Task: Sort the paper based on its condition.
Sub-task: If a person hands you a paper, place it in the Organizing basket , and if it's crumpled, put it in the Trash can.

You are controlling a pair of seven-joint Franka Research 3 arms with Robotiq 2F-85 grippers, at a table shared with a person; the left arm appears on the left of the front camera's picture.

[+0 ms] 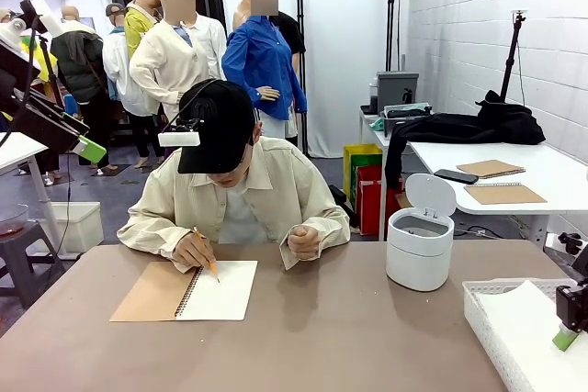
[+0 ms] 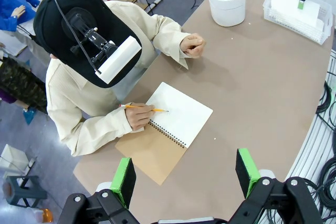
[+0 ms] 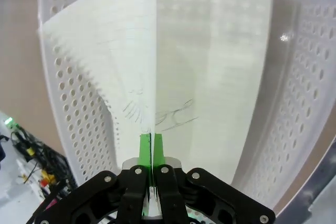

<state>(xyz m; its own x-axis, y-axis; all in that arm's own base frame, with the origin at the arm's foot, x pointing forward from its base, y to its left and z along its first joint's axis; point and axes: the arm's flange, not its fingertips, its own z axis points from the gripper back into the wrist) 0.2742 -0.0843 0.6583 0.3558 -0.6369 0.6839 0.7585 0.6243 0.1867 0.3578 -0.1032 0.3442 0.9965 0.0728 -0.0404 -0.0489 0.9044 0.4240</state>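
My right gripper is shut on the lower edge of a thin white sheet of paper with faint pencil marks. The sheet stands edge-up and curls over the white latticed basket. Another sheet of paper lies flat on the basket floor. In the front view this gripper hangs over the basket at the table's right, with the paper below it. My left gripper is open and empty, high above the table's near left, and its green pads stand wide apart.
The person's hand writes with an orange pencil in an open spiral notebook at the far left. Their other fist rests on the table. A white lidded bin stands open at the far right. The brown table is bare in the middle.
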